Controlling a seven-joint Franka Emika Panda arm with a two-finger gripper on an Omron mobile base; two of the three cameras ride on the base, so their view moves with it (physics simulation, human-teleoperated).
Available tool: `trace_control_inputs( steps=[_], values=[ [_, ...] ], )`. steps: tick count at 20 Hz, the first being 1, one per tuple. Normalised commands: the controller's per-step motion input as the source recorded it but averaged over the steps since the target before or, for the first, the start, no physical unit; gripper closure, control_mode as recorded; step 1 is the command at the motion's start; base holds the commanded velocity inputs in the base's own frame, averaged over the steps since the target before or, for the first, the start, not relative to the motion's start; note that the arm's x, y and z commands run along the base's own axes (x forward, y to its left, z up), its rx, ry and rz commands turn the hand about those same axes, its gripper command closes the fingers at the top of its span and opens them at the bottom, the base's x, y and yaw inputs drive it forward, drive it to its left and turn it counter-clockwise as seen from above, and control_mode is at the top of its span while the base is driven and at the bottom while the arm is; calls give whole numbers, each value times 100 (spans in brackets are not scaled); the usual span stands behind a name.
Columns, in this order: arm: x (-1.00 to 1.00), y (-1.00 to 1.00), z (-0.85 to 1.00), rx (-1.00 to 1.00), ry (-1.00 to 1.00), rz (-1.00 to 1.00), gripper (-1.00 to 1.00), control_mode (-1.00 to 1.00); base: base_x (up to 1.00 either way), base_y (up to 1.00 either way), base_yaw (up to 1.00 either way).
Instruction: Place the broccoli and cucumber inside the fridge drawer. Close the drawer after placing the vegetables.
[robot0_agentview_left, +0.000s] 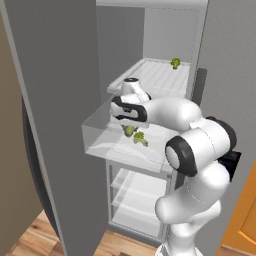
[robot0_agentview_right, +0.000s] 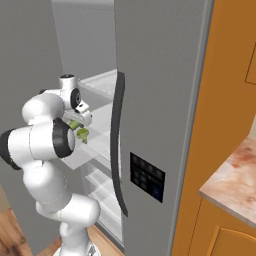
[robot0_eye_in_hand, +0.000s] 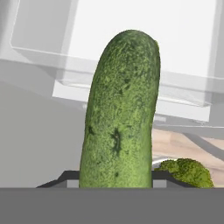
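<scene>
Drawer: the fridge drawer stood pulled out, the broccoli lying inside.
Claw: the gripper was clamped on the cucumber, above the drawer.
Advice: lower it beside the broccoli (not onto it) before letting go.

Speckled dark-green cucumber, bumpy green broccoli

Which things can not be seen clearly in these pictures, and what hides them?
- Gripper: in the hand view, the long dark-green cucumber covers its fingertips.
- Bumpy green broccoli: the hand view's bottom band cuts it off.
- Clear plastic fridge drawer: in the left base view, the white arm hides its right part.
</scene>
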Motion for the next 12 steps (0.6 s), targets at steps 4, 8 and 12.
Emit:
trace_control_inputs(
  steps=[4, 8, 12],
  values=[
    [16, 1, -58, 0, 5, 0, 100, -100, 0, 0, 0],
    [3, 2, -58, 0, 6, 0, 100, -100, 0, 0, 0],
    [0, 0, -50, 0, 3, 1, 100, -100, 0, 0, 0]
  ],
)
